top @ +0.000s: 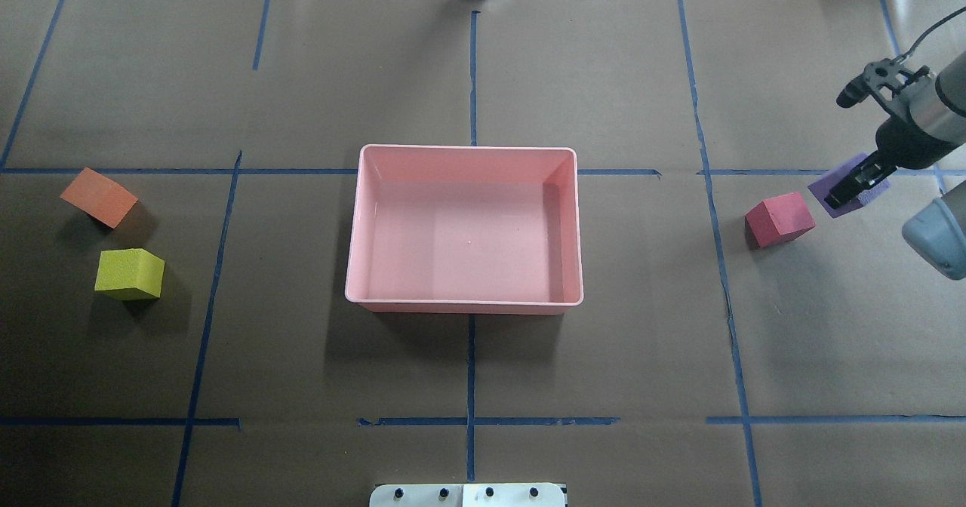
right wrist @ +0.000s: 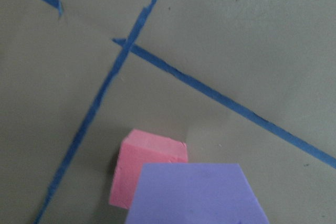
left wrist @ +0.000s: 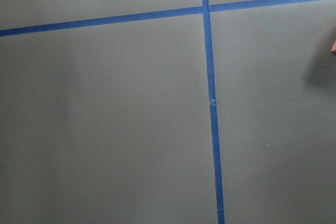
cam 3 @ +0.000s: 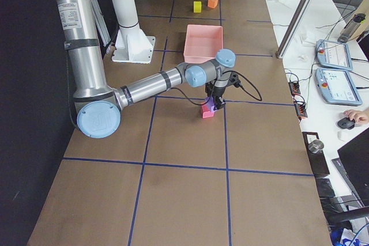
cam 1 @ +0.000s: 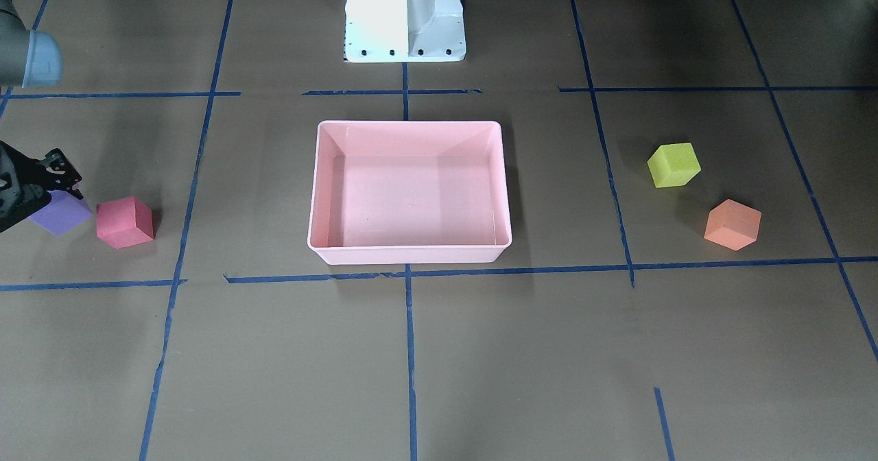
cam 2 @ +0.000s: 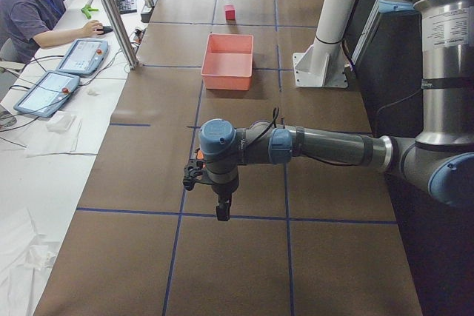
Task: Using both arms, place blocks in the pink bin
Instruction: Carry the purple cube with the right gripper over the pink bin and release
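My right gripper (top: 844, 188) is shut on the purple block (top: 860, 182) and holds it tilted well above the table, beside the red block (top: 779, 219). The right wrist view shows the purple block (right wrist: 197, 195) close up, with the red block (right wrist: 147, 171) below and behind it. The pink bin (top: 468, 149) stands empty at mid-table. The orange block (top: 99, 197) and the yellow-green block (top: 129, 273) lie on the robot's left side. My left gripper (cam 2: 221, 214) shows only in the exterior left view, high over bare table, and I cannot tell whether it is open or shut.
The white base pedestal (cam 1: 405, 15) stands behind the bin. Blue tape lines (top: 472, 371) cross the brown table. A metal post (cam 2: 111, 12), tablets (cam 2: 78, 57) and a seated operator (cam 2: 33, 5) are along the far table edge.
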